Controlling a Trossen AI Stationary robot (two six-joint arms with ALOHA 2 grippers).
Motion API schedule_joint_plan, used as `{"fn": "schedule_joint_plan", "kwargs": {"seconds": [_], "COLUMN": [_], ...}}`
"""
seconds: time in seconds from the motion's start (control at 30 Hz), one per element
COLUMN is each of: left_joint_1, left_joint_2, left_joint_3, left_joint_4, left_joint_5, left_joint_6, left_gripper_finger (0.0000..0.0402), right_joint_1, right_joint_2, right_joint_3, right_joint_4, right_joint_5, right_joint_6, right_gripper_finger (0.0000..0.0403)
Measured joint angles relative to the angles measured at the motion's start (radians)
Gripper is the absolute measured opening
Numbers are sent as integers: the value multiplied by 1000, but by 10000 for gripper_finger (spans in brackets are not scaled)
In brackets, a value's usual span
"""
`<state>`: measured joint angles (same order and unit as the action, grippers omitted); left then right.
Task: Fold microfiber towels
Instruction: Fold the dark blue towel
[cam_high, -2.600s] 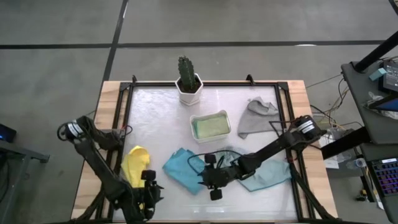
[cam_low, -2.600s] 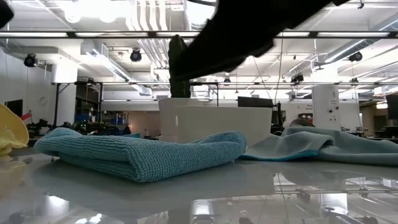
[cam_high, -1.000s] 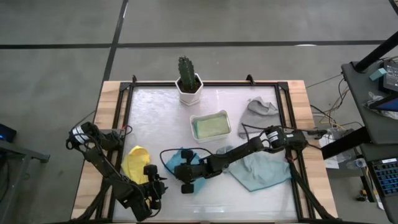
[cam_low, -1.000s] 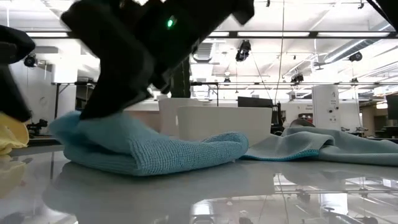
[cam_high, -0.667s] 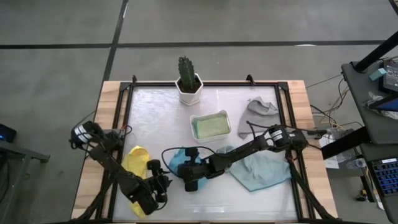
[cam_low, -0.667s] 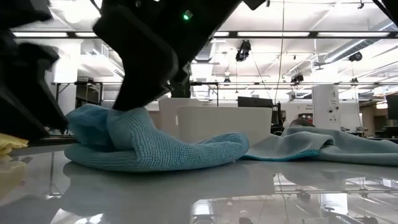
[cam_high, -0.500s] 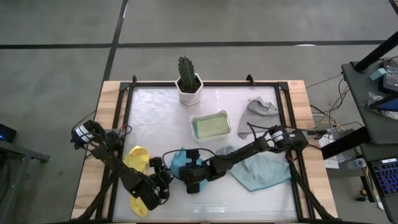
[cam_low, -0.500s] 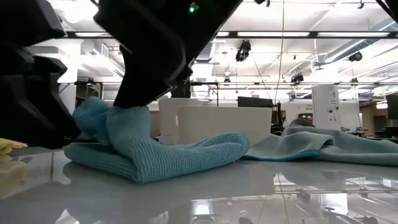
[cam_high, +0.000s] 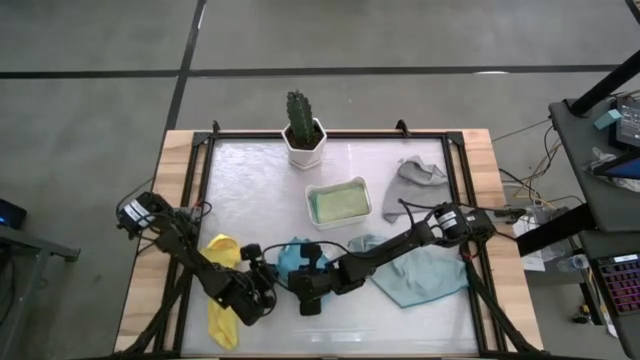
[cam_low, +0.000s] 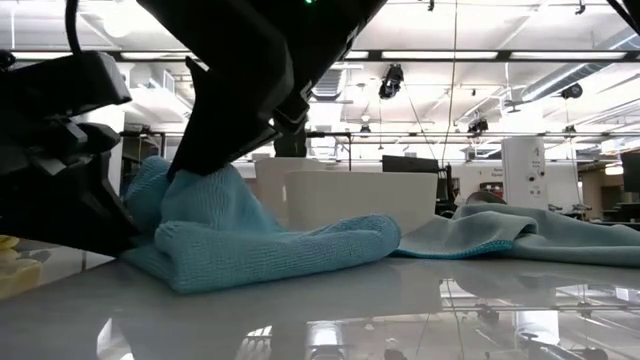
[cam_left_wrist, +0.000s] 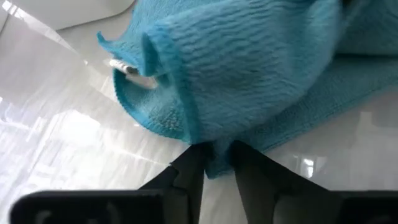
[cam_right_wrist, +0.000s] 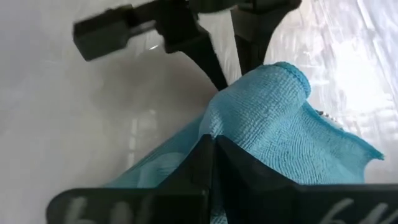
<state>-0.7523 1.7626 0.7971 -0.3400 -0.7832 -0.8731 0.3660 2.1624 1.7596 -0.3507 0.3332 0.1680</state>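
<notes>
High view: both arms meet at the near-middle of the table (cam_high: 250, 180). The left gripper (cam_high: 268, 288) and right gripper (cam_high: 305, 290) sit either side of the bunched bright blue towel (cam_high: 292, 258), which lies just in front of the white tray (cam_high: 338, 203). The olive green towel (cam_high: 340, 205) lies in that tray. The yellow towel (cam_high: 222, 290) is under the left arm, at the table's left. The pale teal towel (cam_high: 420, 275) is spread right of the blue one, the grey towel (cam_high: 412, 185) is crumpled near the right rim, and a potted cactus (cam_high: 302, 128) stands at the far edge.

Low view: blue towel (cam_low: 250, 240) is pulled up into a peak, dark gripper bodies on both sides. Teal towel (cam_low: 510, 232) lies flat to the right.

Left wrist view: left gripper (cam_left_wrist: 216, 163) has its fingers (cam_left_wrist: 189, 171) nearly together with a fold of the blue towel's (cam_left_wrist: 249, 68) lower edge between them, seemingly pinched.

Right wrist view: right gripper (cam_right_wrist: 213, 146) has its jaws closed on the blue towel (cam_right_wrist: 280, 124), cloth rising from the tips. The left gripper (cam_right_wrist: 233, 53) meets the same cloth from the opposite side.
</notes>
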Motion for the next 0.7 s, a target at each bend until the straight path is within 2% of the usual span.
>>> {"fn": "schedule_joint_plan", "kwargs": {"seconds": [0.13, 0.37, 0.7], "left_joint_1": [1, 0, 0], "left_joint_2": [0, -1, -2], "left_joint_3": [-1, 0, -1], "left_joint_4": [-2, -6, -18], "left_joint_5": [9, 38, 45], "left_joint_6": [-7, -11, -11], "left_gripper_finger": [42, 13, 8], "right_joint_1": [-4, -26, -8], "right_joint_2": [17, 44, -39], "right_joint_3": [0, -2, -2], "right_joint_4": [45, 65, -127], "right_joint_5": [-28, -45, -45], "right_joint_6": [25, 58, 83], "right_gripper_finger": [26, 94, 140]}}
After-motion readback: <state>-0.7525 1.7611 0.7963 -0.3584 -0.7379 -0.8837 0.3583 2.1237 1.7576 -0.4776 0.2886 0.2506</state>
